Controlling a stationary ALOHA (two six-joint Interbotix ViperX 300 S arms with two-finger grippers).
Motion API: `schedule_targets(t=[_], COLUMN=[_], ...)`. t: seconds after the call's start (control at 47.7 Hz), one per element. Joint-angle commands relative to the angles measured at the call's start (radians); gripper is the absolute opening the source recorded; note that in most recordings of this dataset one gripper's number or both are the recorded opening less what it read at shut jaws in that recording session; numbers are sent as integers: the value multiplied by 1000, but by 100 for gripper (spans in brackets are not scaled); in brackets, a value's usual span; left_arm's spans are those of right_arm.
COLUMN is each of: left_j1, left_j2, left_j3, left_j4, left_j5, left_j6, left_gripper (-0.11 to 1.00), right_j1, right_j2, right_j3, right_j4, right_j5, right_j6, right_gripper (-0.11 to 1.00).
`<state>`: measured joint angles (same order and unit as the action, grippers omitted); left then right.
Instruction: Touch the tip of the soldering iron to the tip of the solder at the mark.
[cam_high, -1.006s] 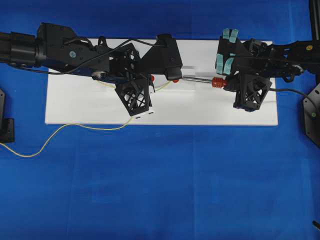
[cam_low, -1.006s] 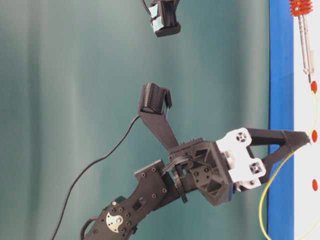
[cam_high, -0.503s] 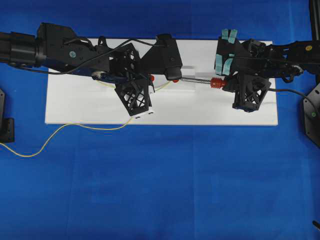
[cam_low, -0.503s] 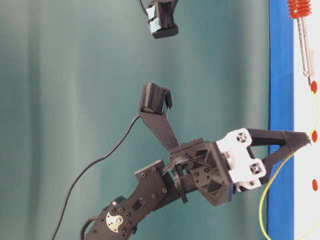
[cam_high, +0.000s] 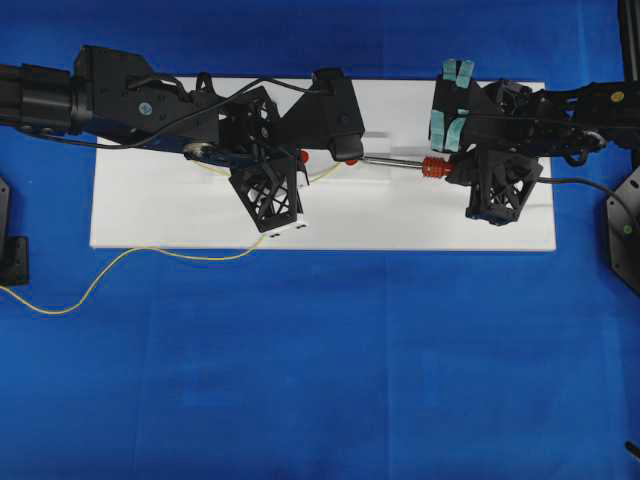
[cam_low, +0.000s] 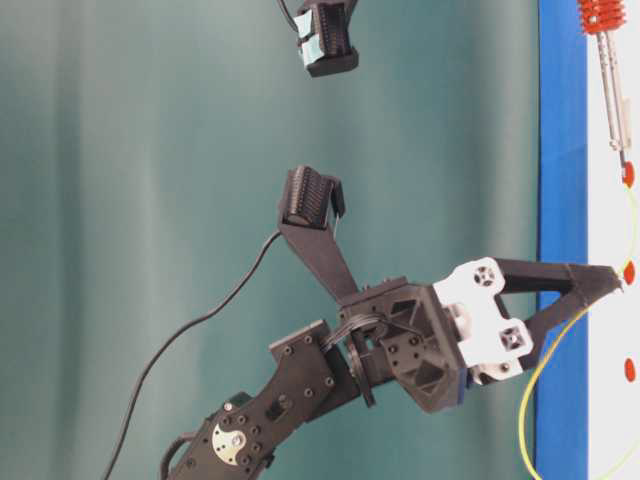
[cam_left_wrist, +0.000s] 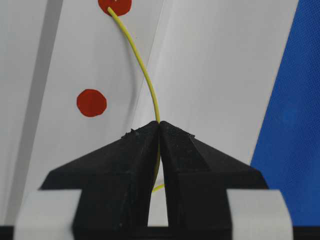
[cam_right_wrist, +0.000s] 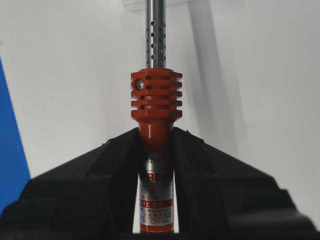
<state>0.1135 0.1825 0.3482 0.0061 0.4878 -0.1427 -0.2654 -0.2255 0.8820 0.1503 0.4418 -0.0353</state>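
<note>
Your right gripper (cam_right_wrist: 156, 150) is clamped shut on the soldering iron (cam_right_wrist: 155, 107): in the right wrist view its 2 black fingers (cam_right_wrist: 107, 170) press the red-and-silver handle from both sides, just behind the red ribbed collar. The perforated silver shaft runs straight out ahead of the jaws over the white board (cam_right_wrist: 65, 75). In the overhead view the iron (cam_high: 405, 162) lies level, pointing left from the right gripper (cam_high: 452, 168); its tip is hidden beneath the left arm's camera housing. At table level the shaft (cam_low: 614, 100) ends right at a red dot (cam_low: 628, 174) on the board; whether the tip touches it cannot be told.

Your left gripper (cam_left_wrist: 159, 131) is also closed, pinching the solder (cam_left_wrist: 145, 75) between its fingertips (cam_left_wrist: 137, 145). From the pinch the thin yellow wire curves away across the board (cam_left_wrist: 215, 65), and its free end rests on the farther of 2 red marks (cam_left_wrist: 114, 5); the nearer mark (cam_left_wrist: 91, 102) lies bare to the left of the wire. In the overhead view the slack wire (cam_high: 120, 265) trails from under the left gripper (cam_high: 300, 160), leaves the board's near edge and loops left across the blue cloth (cam_high: 330, 380). The board (cam_high: 400, 215) lies toward the far side of the cloth.
</note>
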Motion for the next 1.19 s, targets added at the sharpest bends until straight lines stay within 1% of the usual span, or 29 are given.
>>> schedule_targets(t=[0.0,0.398,0.566,1.174], left_j1=[0,0,0,0], left_j2=[-15,-11,-5,-3], left_j3=[-20,-32,-46,-51], left_j4=[2,2,2,2], left_j5=[-2,-2,9,23], left_j6=[2,5,26,28], left_gripper=[2,2,2,2], right_j1=[2,2,2,2], right_j2=[-6,-6,-8,-8], right_j3=[-25,-25,-25,-25], right_j4=[-2,0,-2,-2], right_j5=[-3,-3,-5,-5], right_j6=[0,2,0,0], right_gripper=[6,6,6,6])
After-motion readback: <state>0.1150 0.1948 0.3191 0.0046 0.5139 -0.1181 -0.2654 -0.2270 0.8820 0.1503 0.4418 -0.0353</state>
